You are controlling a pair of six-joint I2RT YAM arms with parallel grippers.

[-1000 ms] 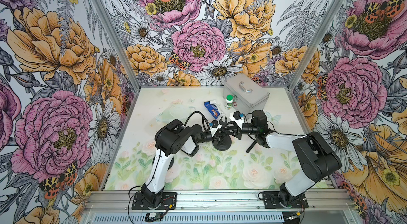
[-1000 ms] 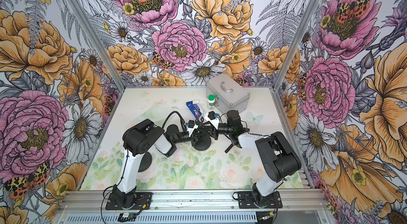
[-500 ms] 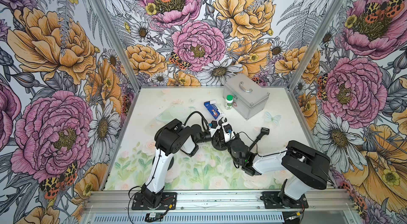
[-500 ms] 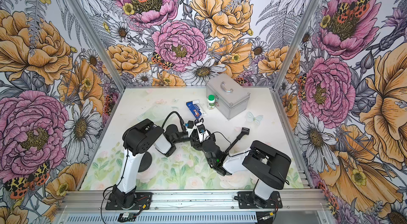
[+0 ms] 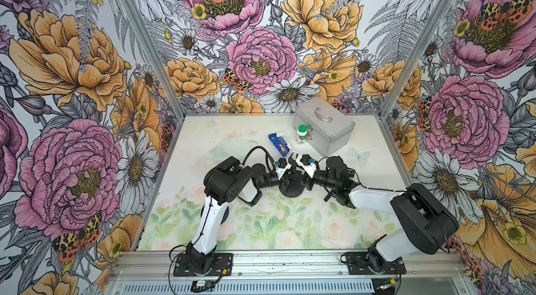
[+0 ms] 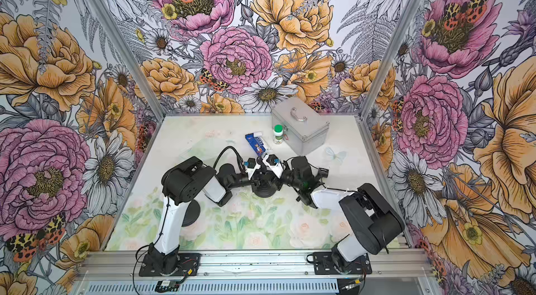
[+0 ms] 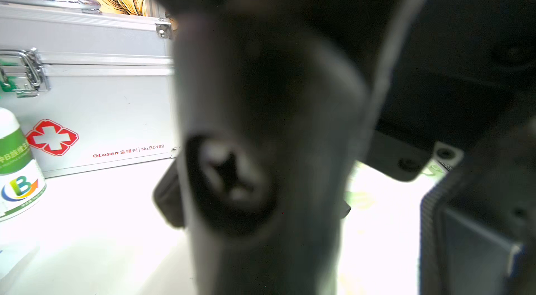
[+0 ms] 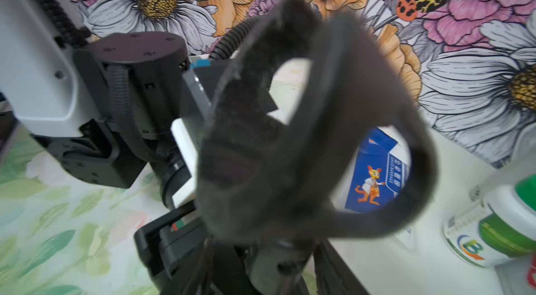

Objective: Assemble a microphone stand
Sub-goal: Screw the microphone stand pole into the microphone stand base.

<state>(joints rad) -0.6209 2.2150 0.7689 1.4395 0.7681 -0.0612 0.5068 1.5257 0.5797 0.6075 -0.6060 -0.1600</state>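
The microphone stand's round black base [image 5: 293, 190] [image 6: 264, 190] sits mid-table, with both grippers meeting over it. My left gripper [image 5: 285, 174] comes in from the left and is shut on the stand's black post [image 7: 261, 134], which fills the left wrist view as a blur with a cross-head screw; its fingers are hidden. My right gripper [image 5: 304, 174] [image 8: 280, 267] comes in from the right. Its dark fingers [image 8: 226, 267] stand apart on either side of a grey stub, with small gaps. The black U-shaped microphone clip [image 8: 290, 148] rises just beyond them, blurred.
A silver first-aid case [image 5: 324, 125] [image 7: 87, 105] stands at the back right. In front of it are a green-capped white bottle [image 5: 301, 134] [image 8: 499, 227] and a blue box [image 5: 279, 145] [image 8: 377, 174], both close behind the grippers.
The right arm swung down to the front of the stand half a second ago and is now back at its right side, with its fingers wider apart. The left arm stays put.
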